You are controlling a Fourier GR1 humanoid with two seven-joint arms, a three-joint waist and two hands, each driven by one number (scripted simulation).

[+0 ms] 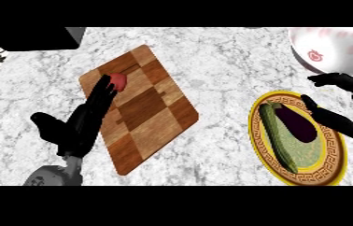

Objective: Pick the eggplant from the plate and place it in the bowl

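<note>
The eggplant (298, 123) is lying on the yellow-rimmed plate (314, 177) near the right edge of the counter (228, 57). It is touching a green vegetable (281, 138) that is lying along its left side. The right hand (336, 120) is hovering at that same edge, partly over the plate. Its fingers and thumb are spread apart and are holding nothing, and one dark finger is pointing over the rim, close to the eggplant's far end. The bowl (324, 47) is standing at the far right corner, near the plate.

I am judging that the step in hand is the grasp. The hand should be coming down across the thick middle of the eggplant and closing only on the purple body. It should be keeping the green vegetable out of the pinch, because the two are lying tightly together.

The left hand (81, 123) is resting open by the left edge, over a wooden board (148, 108).
</note>
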